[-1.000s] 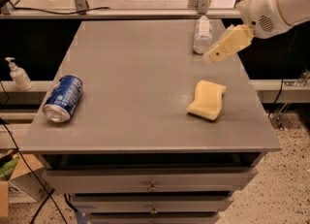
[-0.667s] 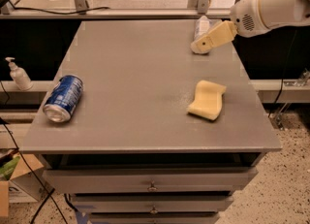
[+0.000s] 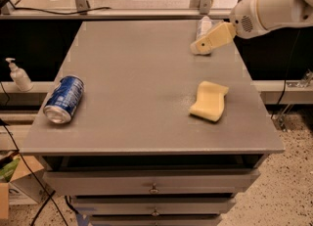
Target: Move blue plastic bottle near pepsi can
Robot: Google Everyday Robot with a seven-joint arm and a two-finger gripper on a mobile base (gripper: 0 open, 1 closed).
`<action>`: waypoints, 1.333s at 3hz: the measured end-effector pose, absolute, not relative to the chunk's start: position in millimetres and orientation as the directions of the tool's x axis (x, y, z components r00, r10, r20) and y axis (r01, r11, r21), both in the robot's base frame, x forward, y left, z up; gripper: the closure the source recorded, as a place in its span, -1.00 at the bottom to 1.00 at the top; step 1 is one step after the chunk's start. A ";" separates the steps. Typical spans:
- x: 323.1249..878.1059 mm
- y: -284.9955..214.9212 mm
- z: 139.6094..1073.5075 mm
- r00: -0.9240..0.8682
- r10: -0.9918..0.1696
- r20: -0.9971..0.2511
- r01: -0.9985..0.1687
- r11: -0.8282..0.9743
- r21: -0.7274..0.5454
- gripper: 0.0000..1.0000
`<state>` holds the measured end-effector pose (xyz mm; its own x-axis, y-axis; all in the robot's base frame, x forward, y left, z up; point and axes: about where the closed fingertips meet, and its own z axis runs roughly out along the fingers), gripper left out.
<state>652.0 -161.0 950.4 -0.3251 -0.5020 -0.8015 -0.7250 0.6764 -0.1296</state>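
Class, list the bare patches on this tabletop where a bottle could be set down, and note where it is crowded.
Bare: the wide middle of the table between the can and the sponge, and the far left corner. Crowded: the far right corner, where the gripper hangs by the bottle.

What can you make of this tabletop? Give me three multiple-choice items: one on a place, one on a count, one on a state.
1. The gripper is:
A. at the table's front left
B. at its back right, by the blue plastic bottle
C. over its middle

2. Yellow sponges on the table:
A. none
B. one
C. three

3. The pepsi can:
A. stands upright
B. lies on its side
C. is crushed flat

Answers:
1. B, the gripper hangs just beside the bottle near the far right edge.
2. B, a single sponge lies right of centre.
3. B, the can's silver end faces the front edge.
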 end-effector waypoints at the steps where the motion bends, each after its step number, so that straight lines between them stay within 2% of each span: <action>1: 668.3 -155.6 937.3 -0.354 -0.426 -0.833 -0.690 0.720 -0.074 -1.00; 3: 724.2 -154.0 908.9 -0.398 -0.248 -0.883 -0.563 0.826 0.022 -1.00; 4: 748.9 -155.4 890.8 -0.428 -0.198 -0.882 -0.510 0.859 0.055 -1.00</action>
<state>748.9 -155.4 890.8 -0.4281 -0.1980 -0.8818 -0.5096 0.8587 0.0546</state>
